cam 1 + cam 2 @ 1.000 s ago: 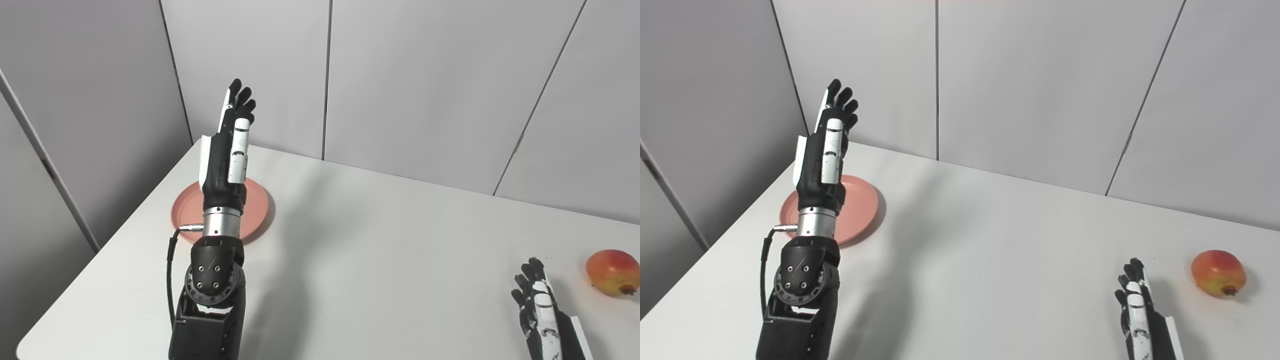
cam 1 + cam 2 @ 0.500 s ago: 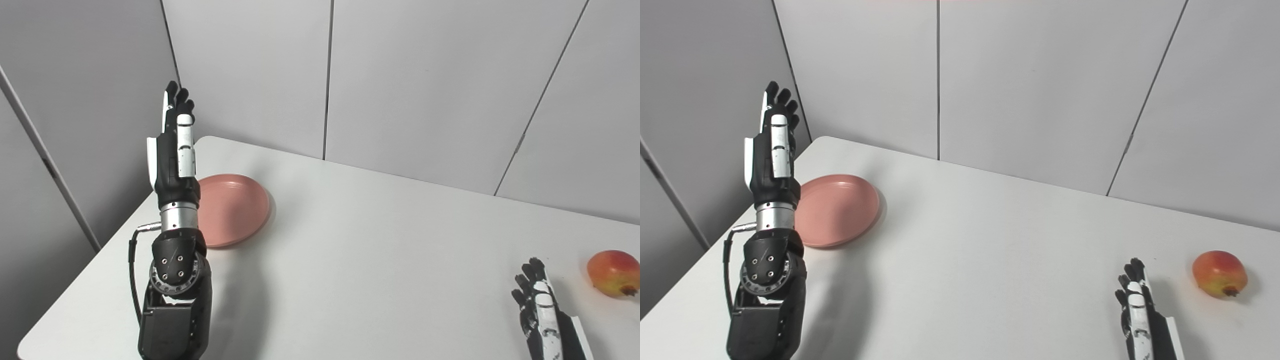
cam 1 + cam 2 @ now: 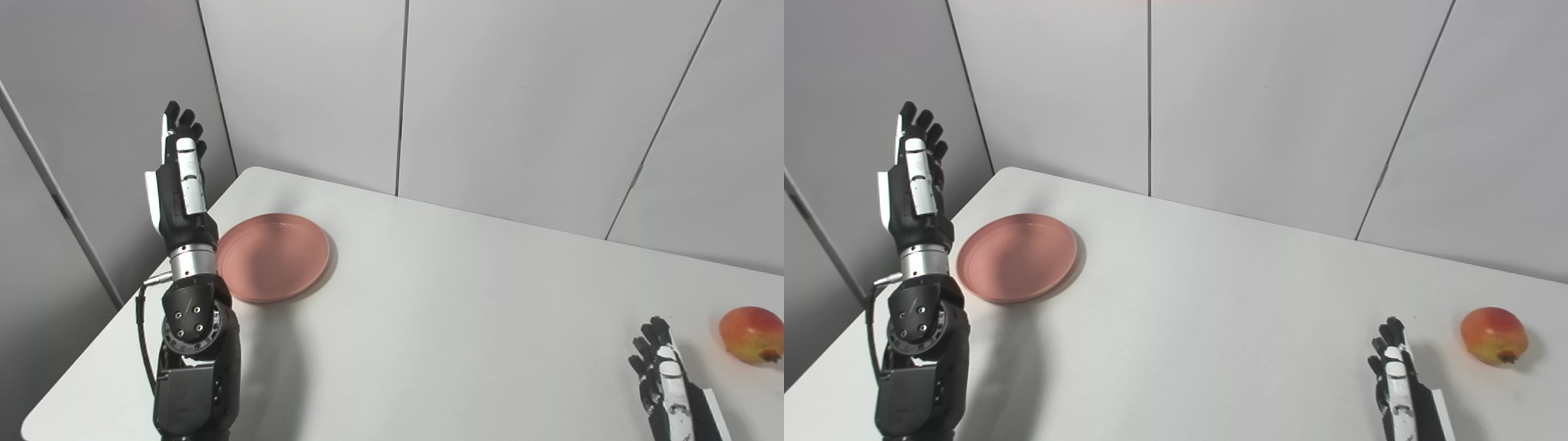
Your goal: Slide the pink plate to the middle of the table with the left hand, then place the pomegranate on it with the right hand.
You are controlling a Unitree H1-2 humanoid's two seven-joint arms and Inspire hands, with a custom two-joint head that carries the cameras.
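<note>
**Plate slide not yet begun**

Fingers [image 3: 180, 122] straight and spread upward, grasping nothing, on the left hand [image 3: 179, 184] held high just left of the pink plate [image 3: 272, 257]. No contact visible between hand and plate. Pink plate flat on the white table [image 3: 441, 306], near the far left corner, well short of the middle. Right hand [image 3: 664, 380] low at the near right edge, fingers extended and loose, empty, with the pomegranate [image 3: 751, 334] resting near it to the right, apart from it.

Step in hand, as judged: first one, approach to the plate for the push. Next move likely calls for lowering the left hand to the plate's left rim, palm facing the table's middle, then pressing sideways without tipping the rim up.

Compared with a second ago: left arm swung from directly over the plate out to its left side, uncovering the whole plate. Plate itself unmoved. Right hand and pomegranate unchanged, camera steady.
</note>
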